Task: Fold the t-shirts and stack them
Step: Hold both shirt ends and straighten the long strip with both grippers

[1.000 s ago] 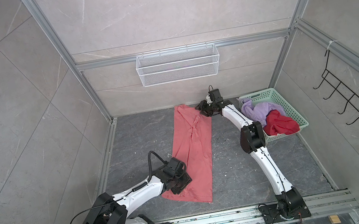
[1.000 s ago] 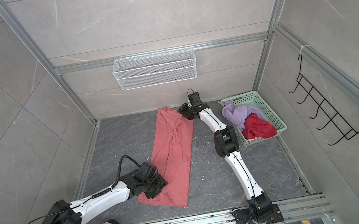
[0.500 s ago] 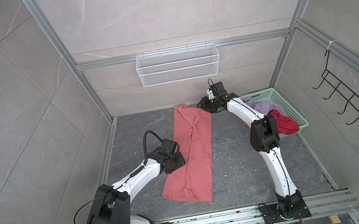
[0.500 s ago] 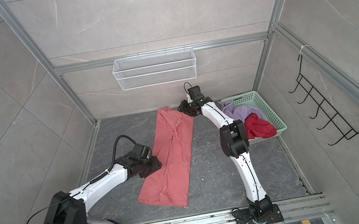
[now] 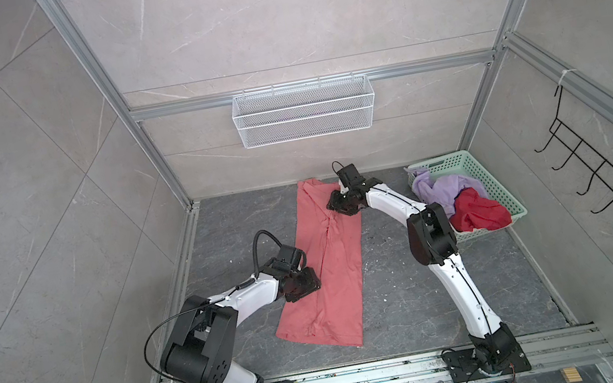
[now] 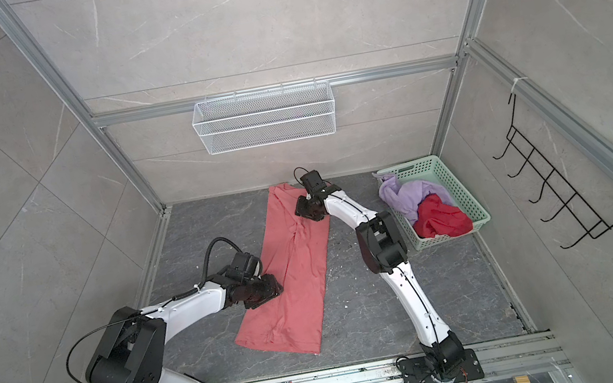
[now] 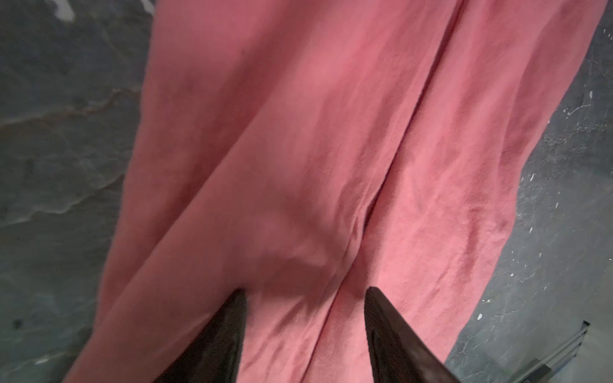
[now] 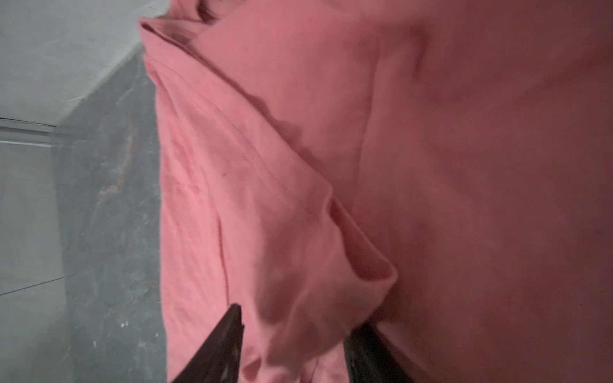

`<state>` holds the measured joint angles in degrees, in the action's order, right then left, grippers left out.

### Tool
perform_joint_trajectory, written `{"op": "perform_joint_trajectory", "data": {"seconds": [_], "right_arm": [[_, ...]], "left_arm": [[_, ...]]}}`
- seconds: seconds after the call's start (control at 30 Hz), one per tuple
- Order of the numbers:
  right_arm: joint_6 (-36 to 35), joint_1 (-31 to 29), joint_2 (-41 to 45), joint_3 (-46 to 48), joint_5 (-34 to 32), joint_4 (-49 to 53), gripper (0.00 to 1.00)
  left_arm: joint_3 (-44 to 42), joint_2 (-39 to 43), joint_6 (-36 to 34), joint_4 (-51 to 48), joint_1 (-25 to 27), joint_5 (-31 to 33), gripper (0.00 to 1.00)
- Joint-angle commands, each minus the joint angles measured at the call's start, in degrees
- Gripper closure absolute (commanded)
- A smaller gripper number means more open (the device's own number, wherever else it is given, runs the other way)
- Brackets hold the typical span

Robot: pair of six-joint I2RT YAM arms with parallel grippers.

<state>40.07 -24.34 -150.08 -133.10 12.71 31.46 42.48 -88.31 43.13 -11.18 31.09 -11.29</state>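
In both top views the salmon-pink t-shirt (image 5: 329, 264) lay stretched along the floor (image 5: 420, 300), left gripper (image 5: 309, 280) at its left edge, right gripper (image 5: 334, 206) at its far end. The left wrist view showed jaws apart over the cloth; the right wrist view, a fold between parted fingers (image 8: 225, 335), grip uncertain.

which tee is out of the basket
The salmon-pink tee, spread long on the dark floor; the lilac tee and the deep-red tee lie crumpled in the green basket.
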Motion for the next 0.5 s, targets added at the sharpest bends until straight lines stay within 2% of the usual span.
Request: {"op": "perform_joint_trajectory", "data": {"seconds": [0.0, 0.2, 0.3, 0.47], "right_arm": [[1.61, -0.57, -3.96, -4.95, -2.95, 5.41, 0.49], [2.91, -0.61, -10.32, -14.39, -1.14, 6.26, 0.49], [3.28, -0.55, -13.15, -20.17, -0.85, 7.33, 0.49], [3.84, -0.02, -14.15, -21.61, -0.76, 7.44, 0.49]], "left_arm": [[-5.18, -1.11, 5.26, 0.82, 1.23, -3.39, 0.41], [-9.96, 0.37, 10.99, 5.21, 4.40, -4.86, 0.41], [-11.08, 0.62, 13.72, 6.48, 6.92, -3.66, 0.41], [-12.02, 1.48, 16.19, 7.22, 7.85, -1.56, 0.41]]}}
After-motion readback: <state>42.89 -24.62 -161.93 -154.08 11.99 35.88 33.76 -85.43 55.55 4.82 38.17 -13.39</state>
